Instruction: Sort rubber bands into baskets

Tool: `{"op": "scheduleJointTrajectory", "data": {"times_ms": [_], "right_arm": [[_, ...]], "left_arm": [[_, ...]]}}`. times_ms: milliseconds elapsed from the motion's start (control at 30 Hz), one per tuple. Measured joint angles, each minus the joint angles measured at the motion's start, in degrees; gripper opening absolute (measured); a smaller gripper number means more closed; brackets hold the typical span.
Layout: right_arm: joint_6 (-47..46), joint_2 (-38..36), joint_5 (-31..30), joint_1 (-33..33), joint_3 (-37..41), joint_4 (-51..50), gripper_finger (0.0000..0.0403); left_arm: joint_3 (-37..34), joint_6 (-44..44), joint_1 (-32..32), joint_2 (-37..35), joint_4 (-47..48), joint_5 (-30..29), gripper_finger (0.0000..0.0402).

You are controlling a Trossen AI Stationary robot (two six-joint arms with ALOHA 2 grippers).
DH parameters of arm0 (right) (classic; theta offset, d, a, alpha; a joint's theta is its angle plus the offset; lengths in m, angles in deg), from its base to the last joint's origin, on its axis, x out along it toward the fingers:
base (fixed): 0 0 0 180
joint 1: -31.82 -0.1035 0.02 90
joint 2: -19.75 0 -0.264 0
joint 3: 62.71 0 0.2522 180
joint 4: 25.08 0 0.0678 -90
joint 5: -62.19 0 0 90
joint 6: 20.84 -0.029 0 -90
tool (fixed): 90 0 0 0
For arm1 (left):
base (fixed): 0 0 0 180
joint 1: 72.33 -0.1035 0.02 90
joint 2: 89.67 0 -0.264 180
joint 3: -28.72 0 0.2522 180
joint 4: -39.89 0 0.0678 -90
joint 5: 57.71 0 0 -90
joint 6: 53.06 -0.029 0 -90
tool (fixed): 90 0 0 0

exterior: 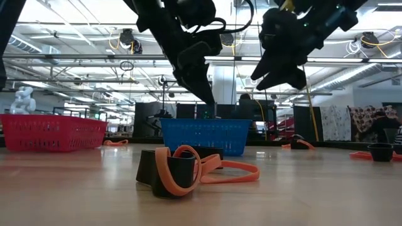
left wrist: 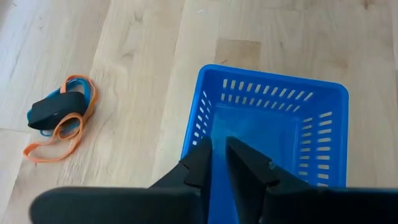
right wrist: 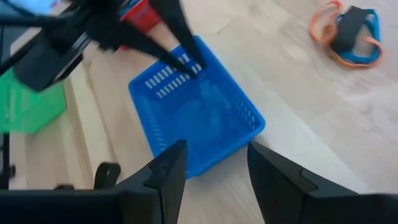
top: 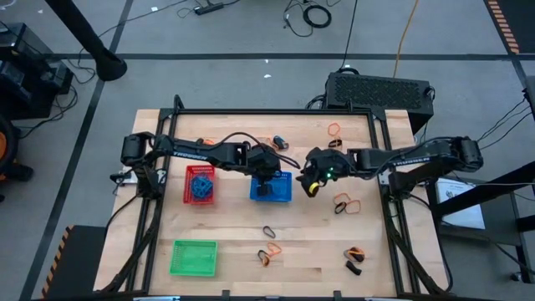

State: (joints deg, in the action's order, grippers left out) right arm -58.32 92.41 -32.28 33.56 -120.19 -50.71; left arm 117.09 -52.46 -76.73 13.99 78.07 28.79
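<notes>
Red basket: on the tabletop, well off to the far side of the left gripper from the other arm; holds a heap of blue rubber bands.

Green basket: nearer the front edge of the tabletop, well apart from both grippers.

Left gripper: hangs directly over the blue basket, fingers pointing down into it with only a narrow slit between the tips. Nothing shows between them; whether a band has just dropped cannot be told.

Blue basket: straight beneath the left fingers, long axis running along the line between the two arms. The dark shape over it in the high view is the left fingers; the basket is empty.

Right gripper: just beside the blue basket on its right-arm side, fingers spread, empty.

Loose rubber bands: an orange, blue and black tangle lies out ahead of the left fingers, beyond the basket corner. An orange pair lies close below the right fingers. Judgement: the right arm is the nearer to that pair, and the left arm to the tangle.
</notes>
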Motion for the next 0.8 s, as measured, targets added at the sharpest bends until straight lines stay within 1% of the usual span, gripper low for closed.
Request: {"op": "scheduleJointTrajectory", "data": {"times_ms": [167,233,267,367,433,533,633,700,800], "right_arm": [[-4.7,0.0,0.3,2.4,0.0,-1.3,0.0161],[-4.9,0.0,2.5,3.3,0.0,-3.8,0.0161],[-5.1,0.0,5.1,3.7,0.0,-5.5,0.0161],[-5.3,0.0,17.5,4.0,0.0,-12.6,0.0161],[-5.1,0.0,23.3,3.1,0.0,-18.5,0.0161],[-6.2,0.0,27.0,0.5,0.0,-27.5,0.0161],[-6.9,0.0,29.3,-4.3,0.0,-35.1,0.0161],[-8.0,0.0,29.4,-8.4,0.0,-38.0,0.0161],[-12.4,0.0,29.3,-14.6,0.0,-38.4,0.0161]], "left_arm": [[0.0,0.1,0.0,0.0,0.0,0.0,0.0084],[0.0,0.2,0.0,0.0,-0.1,0.0,0.0096],[0.0,0.5,0.0,0.0,-0.1,0.0,0.0102],[0.0,2.2,0.0,0.0,0.0,-0.1,0.0112],[0.0,2.5,0.0,0.0,0.0,-0.2,0.0114],[0.0,3.2,-0.5,-0.1,-0.1,0.6,0.0114],[0.0,4.7,-3.0,-0.1,-1.2,5.5,0.0114],[0.1,3.6,-4.9,-0.1,-2.6,7.2,0.0114],[1.8,1.3,-7.4,-0.1,-3.0,7.7,0.0114]]}}
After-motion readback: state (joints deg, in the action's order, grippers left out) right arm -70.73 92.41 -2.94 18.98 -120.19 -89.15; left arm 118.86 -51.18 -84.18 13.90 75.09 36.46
